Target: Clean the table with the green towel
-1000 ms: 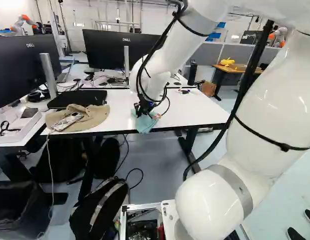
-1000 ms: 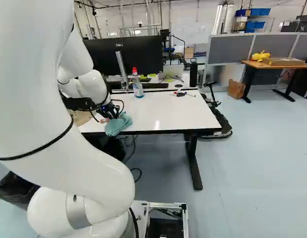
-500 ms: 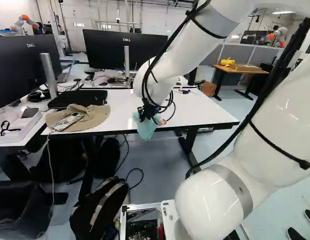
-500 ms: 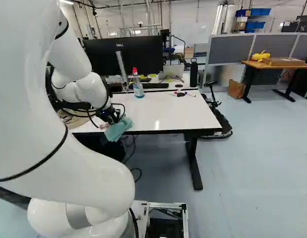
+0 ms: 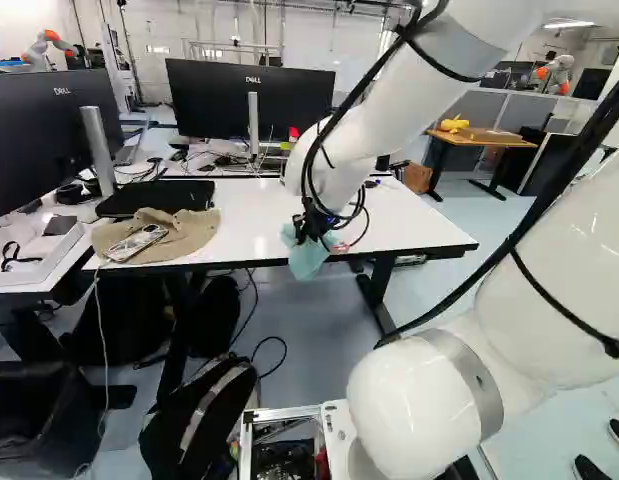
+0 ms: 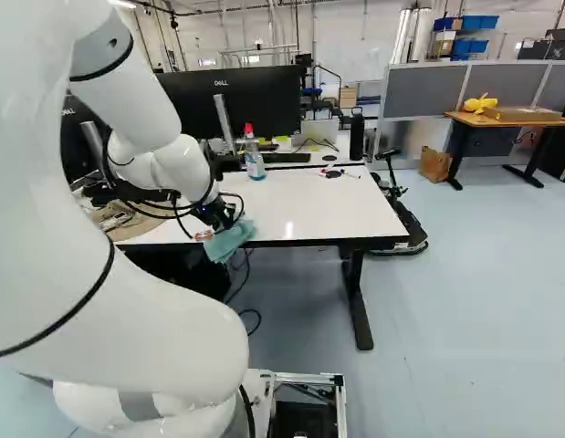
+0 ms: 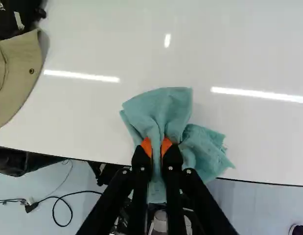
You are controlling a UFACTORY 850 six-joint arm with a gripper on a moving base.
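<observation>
At the near edge of the white table (image 5: 239, 222) my gripper (image 5: 307, 232) is low, fingers down, with the green towel (image 5: 305, 258) hanging partly over that edge. The wrist view shows the gripper (image 7: 156, 147) shut on the bunched towel (image 7: 163, 111), its orange pads pressing a fold from two sides. Part of the cloth spreads on the tabletop ahead of the fingers, and another part lies beside them along the edge. Whether all of it touches the surface is hard to tell.
A beige hat (image 5: 174, 238) with a phone on it and a black laptop (image 5: 157, 198) lie left of the gripper in the left base view. A spray bottle (image 6: 254, 157) stands by the monitor (image 6: 229, 102). Pens (image 6: 340, 173) lie far back. Another robot (image 5: 554, 75) stands beyond.
My arm has carried the towel along the near edge, toward the right in both base views and away from the hat. The gripper has stayed on the towel; the base has not moved.
</observation>
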